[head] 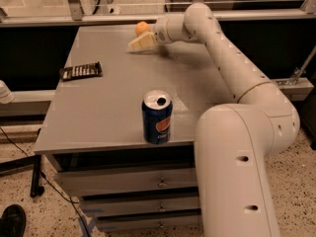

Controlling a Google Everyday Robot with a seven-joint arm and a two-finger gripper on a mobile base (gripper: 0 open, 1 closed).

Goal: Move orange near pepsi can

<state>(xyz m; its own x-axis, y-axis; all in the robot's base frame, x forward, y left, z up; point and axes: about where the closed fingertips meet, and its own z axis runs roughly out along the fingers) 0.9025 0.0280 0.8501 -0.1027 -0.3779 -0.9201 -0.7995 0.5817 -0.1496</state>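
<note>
The orange (142, 27) sits on the far part of the grey table (106, 100), near its back edge. My gripper (139, 43) reaches across the table from the right and hangs low just in front of the orange, close to it; contact cannot be made out. The pepsi can (157, 117) stands upright near the table's front edge, far from the orange, with its silver top open.
A flat dark snack bar (81, 71) lies near the table's left edge. My arm (232, 68) spans the table's right side. Drawers (128, 181) sit under the tabletop. A rail and glass panel (98, 16) run behind the table.
</note>
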